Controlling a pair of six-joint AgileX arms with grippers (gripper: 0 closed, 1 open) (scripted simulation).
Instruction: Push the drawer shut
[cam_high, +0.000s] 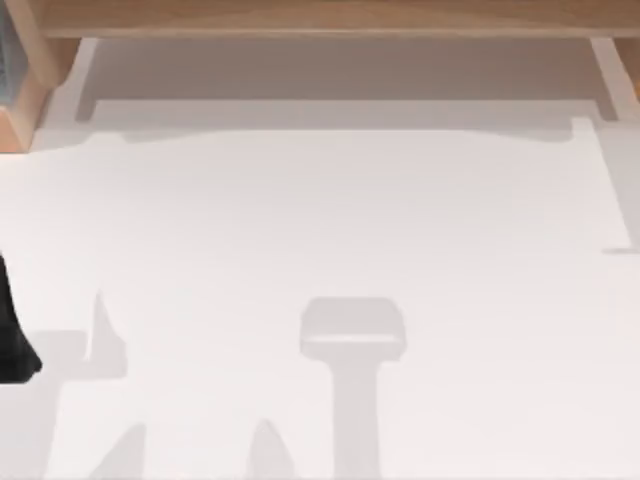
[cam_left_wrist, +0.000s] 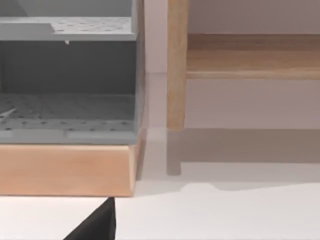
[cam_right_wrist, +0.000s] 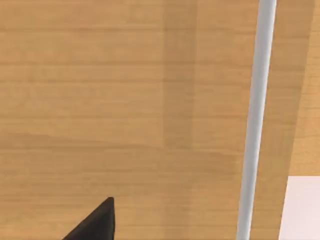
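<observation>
The drawer front (cam_right_wrist: 125, 100) – light wood grain with a slim silver bar handle (cam_right_wrist: 255, 120) – faces the right gripper (cam_right_wrist: 95, 222); I cannot tell its grip.

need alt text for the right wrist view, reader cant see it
A close view of a light wooden panel with horizontal grain, crossed from top to bottom by a slim pale grey bar. The dark tip of the right gripper pokes in at the lower edge, and a patch of white surface shows in one lower corner.

Picture edges cut off the wooden cabinet (cam_high: 320, 15) and left hand (cam_left_wrist: 97, 222).
</observation>
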